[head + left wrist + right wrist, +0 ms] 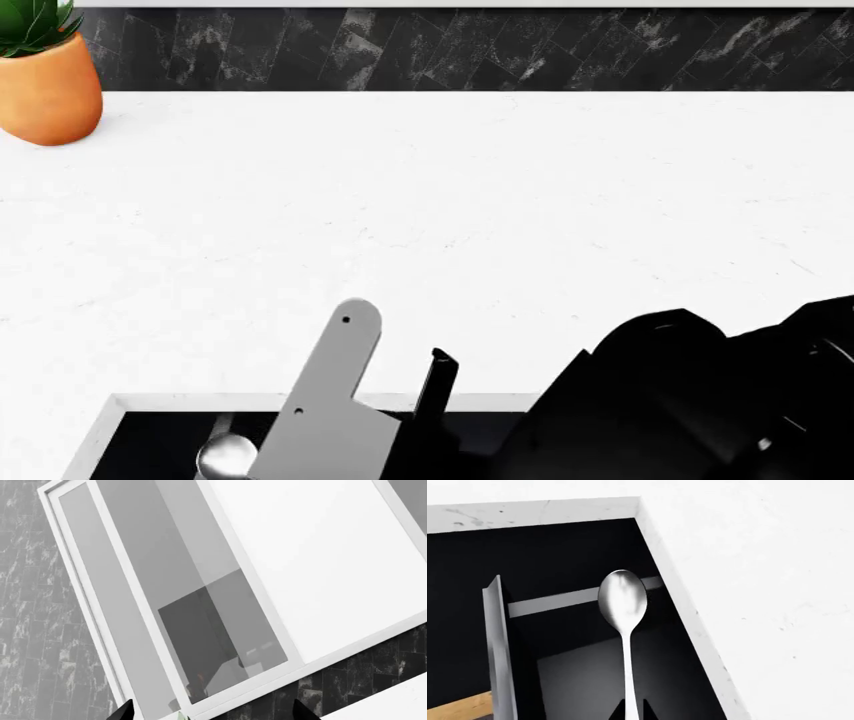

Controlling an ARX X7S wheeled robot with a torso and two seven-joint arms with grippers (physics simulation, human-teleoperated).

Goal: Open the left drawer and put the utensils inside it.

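The left drawer stands open below the white counter edge, and its dark inside also shows in the head view. My right gripper is shut on the thin handle of the silver spoon, holding it over the drawer opening. In the head view only the spoon's bowl shows. A grey divider stands in the drawer, and it shows edge-on beside the spoon. My left gripper is open and empty, raised toward a window.
A white countertop fills the head view, with an orange plant pot at its far left and a dark tiled backsplash behind. The right arm covers the near right corner. A white-framed window faces the left wrist camera.
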